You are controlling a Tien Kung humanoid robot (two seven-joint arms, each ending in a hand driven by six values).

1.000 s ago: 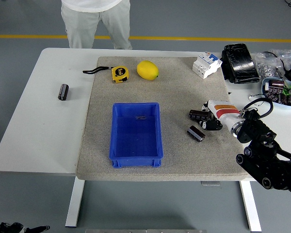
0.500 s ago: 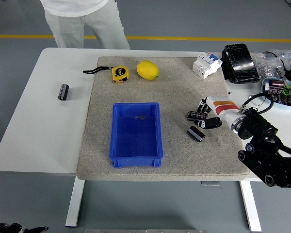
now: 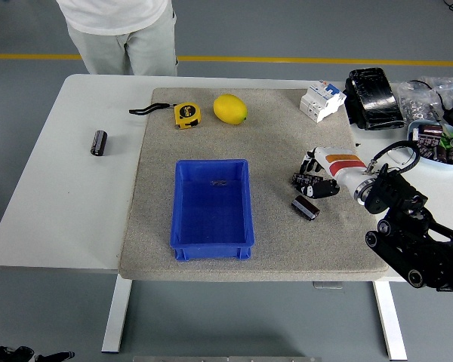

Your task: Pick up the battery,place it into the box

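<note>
White tabletop point(image 3: 68, 204) with grey mat point(image 3: 275, 143) on top. Right hand point(image 3: 315, 175) over mat's right part, fingers apart on either side of dark battery point(image 3: 303, 181), still lying on mat. Second battery point(image 3: 305, 207) lies just below hand; blue box point(image 3: 211, 207) well apart to left, nothing between. Third battery point(image 3: 98, 142) on bare tabletop far left. Tape measure point(image 3: 186, 115), lemon point(image 3: 229, 108), circuit breaker point(image 3: 322, 99) along far edge. Black arm enters from lower right, forearm angled left. Person point(image 3: 121, 30) stands beyond tabletop.
</note>
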